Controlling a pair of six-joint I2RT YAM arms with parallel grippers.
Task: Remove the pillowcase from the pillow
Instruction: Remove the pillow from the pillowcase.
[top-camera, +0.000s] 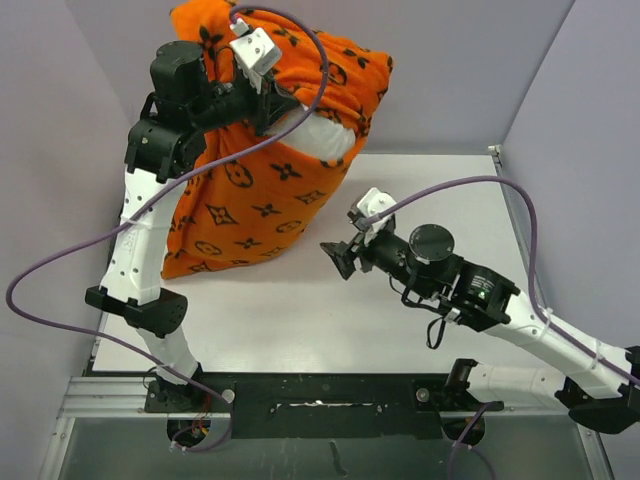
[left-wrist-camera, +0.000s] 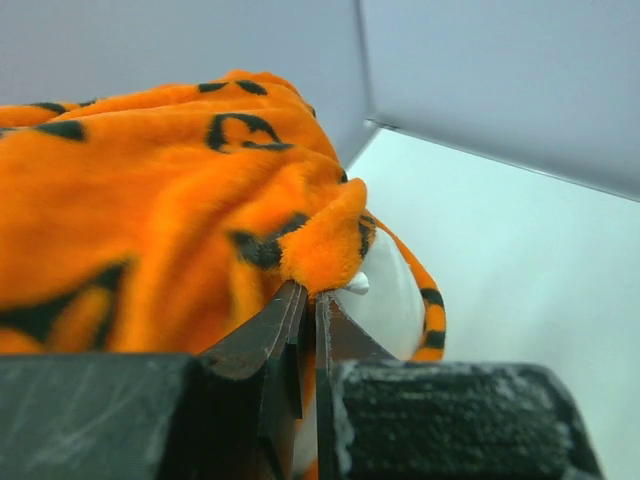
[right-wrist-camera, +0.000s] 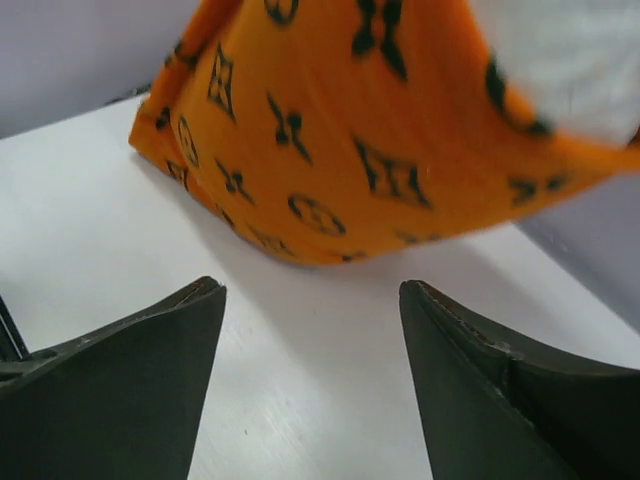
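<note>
The left gripper pinched a raised fold of the pillowcase, with the pillow bulging from its mouth. The right gripper was spread just below the pillowcase — best placed to clamp cover, not pillow.

The pillowcase is plush, fuzzy cloth; the pillow bared at its opening is smoother fabric. The table under the pillowcase is smooth and matt; the fingers of the right gripper are matt black plastic.
</note>
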